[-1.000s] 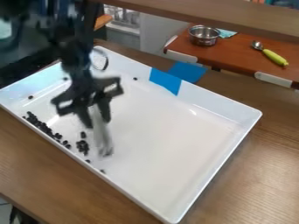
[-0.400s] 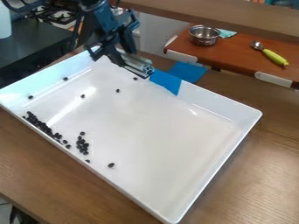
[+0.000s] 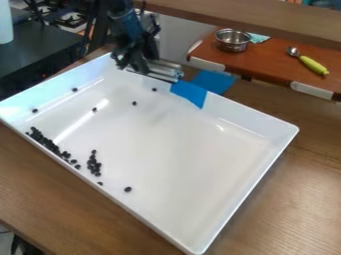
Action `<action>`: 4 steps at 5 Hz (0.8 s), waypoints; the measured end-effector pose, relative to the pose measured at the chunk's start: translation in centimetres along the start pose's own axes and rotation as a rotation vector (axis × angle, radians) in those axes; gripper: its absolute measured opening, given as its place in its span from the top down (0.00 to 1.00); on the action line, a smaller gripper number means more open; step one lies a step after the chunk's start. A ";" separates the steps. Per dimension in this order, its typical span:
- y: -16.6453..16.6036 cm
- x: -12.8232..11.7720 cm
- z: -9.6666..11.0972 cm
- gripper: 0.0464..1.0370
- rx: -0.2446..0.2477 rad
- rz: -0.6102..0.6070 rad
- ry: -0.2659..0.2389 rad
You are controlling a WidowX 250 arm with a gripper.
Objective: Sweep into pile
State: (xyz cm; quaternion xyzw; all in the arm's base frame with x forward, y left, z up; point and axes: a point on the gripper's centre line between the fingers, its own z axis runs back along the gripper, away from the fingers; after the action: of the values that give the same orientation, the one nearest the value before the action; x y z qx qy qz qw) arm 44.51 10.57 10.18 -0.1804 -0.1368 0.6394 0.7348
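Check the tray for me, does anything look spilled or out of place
Yes, a few stray black bits lie scattered across the white tray, apart from the main clump along its near long side. That looks odd for something meant to be one pile. I see no damage.

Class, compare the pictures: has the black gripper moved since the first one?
Yes. The black gripper was over the tray's floor; now it is at the far rim, nearer the blue tape on the wall.
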 end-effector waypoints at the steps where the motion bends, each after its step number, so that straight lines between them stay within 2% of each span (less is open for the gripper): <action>1: -1.1 -0.5 -1.1 0.68 0.004 0.019 -0.053; 2: -0.9 -0.2 -2.7 0.68 0.033 0.035 -0.097; 3: -0.8 -0.3 -3.2 0.68 0.046 0.027 -0.133; 4: -0.9 -0.1 -3.3 0.68 0.040 0.019 -0.149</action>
State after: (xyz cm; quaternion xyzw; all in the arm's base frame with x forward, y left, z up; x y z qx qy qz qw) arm 46.72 10.07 7.61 -0.1192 -0.1766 0.6605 0.7200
